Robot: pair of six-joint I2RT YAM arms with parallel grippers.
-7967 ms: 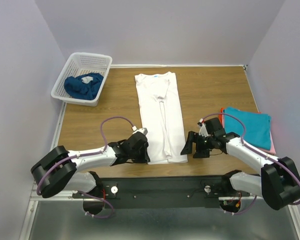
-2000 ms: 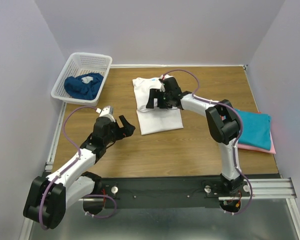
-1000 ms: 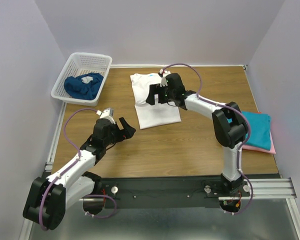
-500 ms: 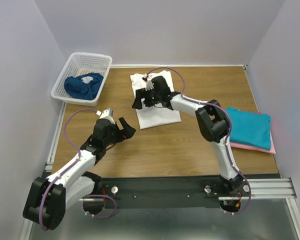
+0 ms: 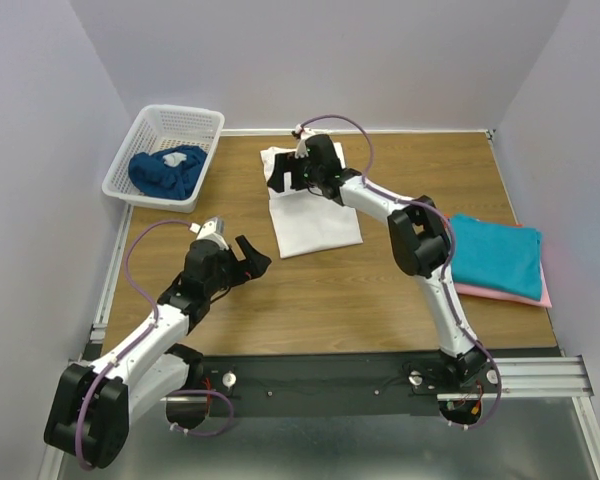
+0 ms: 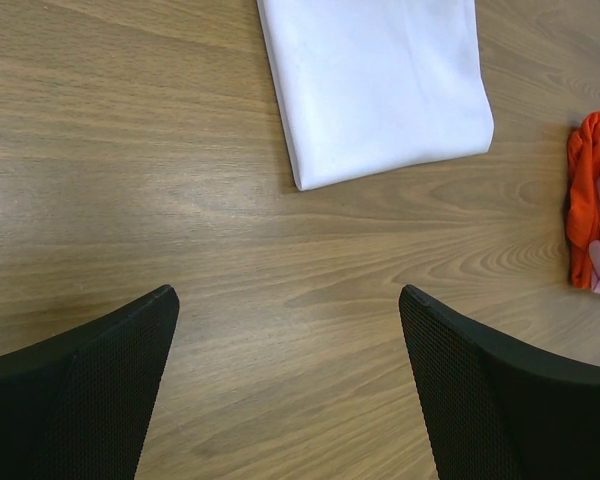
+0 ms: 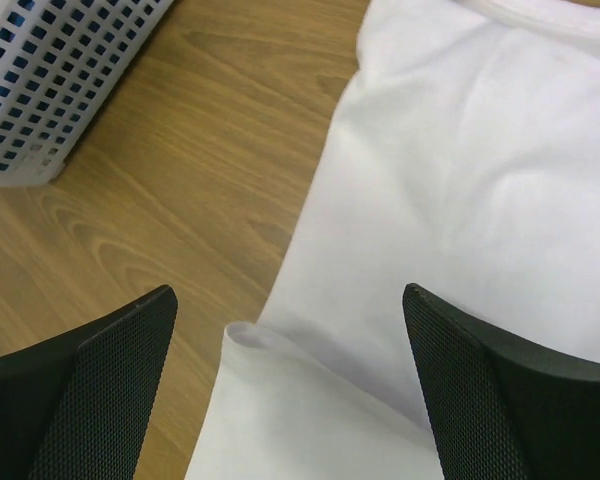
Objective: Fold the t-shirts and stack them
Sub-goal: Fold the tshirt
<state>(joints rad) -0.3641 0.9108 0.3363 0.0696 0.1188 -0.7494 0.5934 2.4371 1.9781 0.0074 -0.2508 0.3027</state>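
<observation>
The right gripper (image 5: 280,178) hangs wide open and empty over the far left part of the white t-shirt (image 5: 315,220), close to the collar. The shirt lies mid-table at the far side, its near half doubled up onto itself. The left gripper (image 5: 250,255), jaws just as wide, hovers over bare table (image 5: 400,300) to the near left of the shirt.

The step looks like the next fold. To do it well, the left jaws should drop on the near left corner and pinch every layer there. The cloth is limp, so a grip on the top layer alone would peel the fold apart. The other near corner needs holding too, or the fold will skew.

Half a second ago the right gripper sat further toward the near side, over the shirt's left edge. Eight seconds ago the shirt was one long strip with both grippers at its near hem. The left arm has not moved in the last second.
</observation>
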